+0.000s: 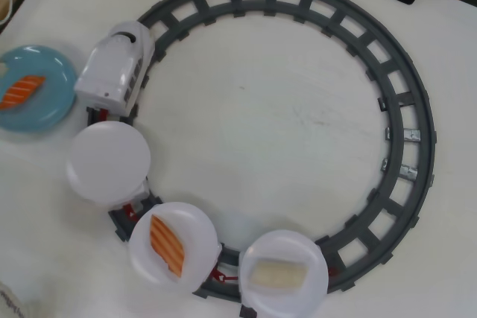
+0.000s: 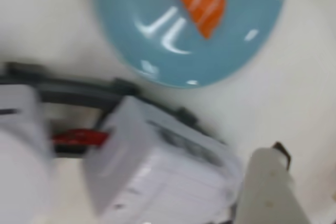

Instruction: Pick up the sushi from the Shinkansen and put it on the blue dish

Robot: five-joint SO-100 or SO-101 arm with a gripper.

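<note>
orange white-striped sushi [image 1: 20, 91] on a light-blue dish [image 1: 46, 106], white shinkansen [image 1: 113, 72], grey track [image 1: 402, 94].

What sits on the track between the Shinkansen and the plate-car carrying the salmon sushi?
In the overhead view, one empty white plate-car sits between the Shinkansen and the plate-car holding the salmon sushi.

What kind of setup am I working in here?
Likely a tabletop demo mimicking conveyor sushi: a grey ring track on a white table, the Shinkansen pulling plate-cars, toy sushi on the blue dish.
</note>
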